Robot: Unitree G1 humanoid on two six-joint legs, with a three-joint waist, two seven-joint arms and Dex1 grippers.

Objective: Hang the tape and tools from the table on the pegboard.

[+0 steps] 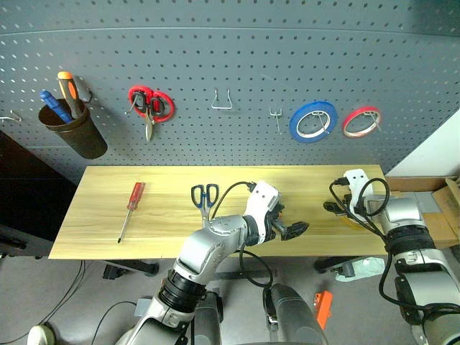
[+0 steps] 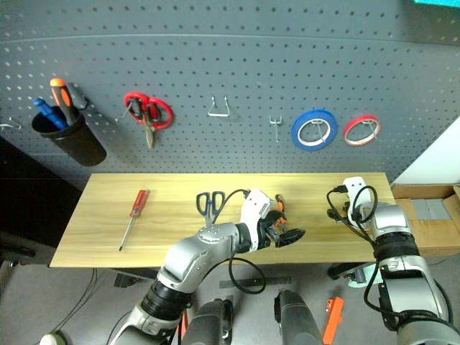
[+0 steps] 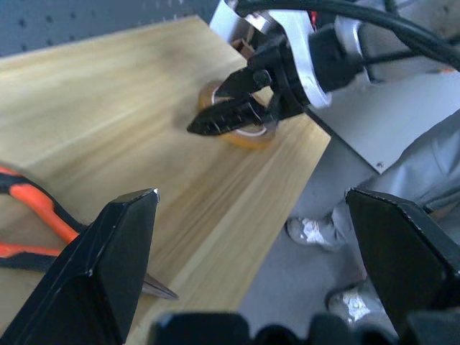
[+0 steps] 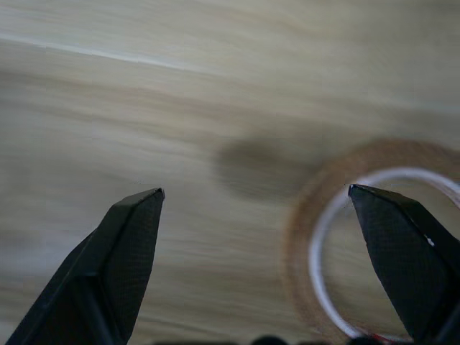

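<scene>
Screwdriver (image 1: pixel 131 210) left of scissors (image 1: pixel 204 198)

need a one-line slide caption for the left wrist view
Left fingers open above the pliers, while the open right gripper hovers over the yellow tape near the table edge.

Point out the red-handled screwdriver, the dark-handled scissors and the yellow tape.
red-handled screwdriver (image 1: pixel 134 196), left eye view, on its red handle.
dark-handled scissors (image 1: pixel 205 195), left eye view, on the handles.
yellow tape (image 3: pixel 248 135), left wrist view, on its front rim.
</scene>
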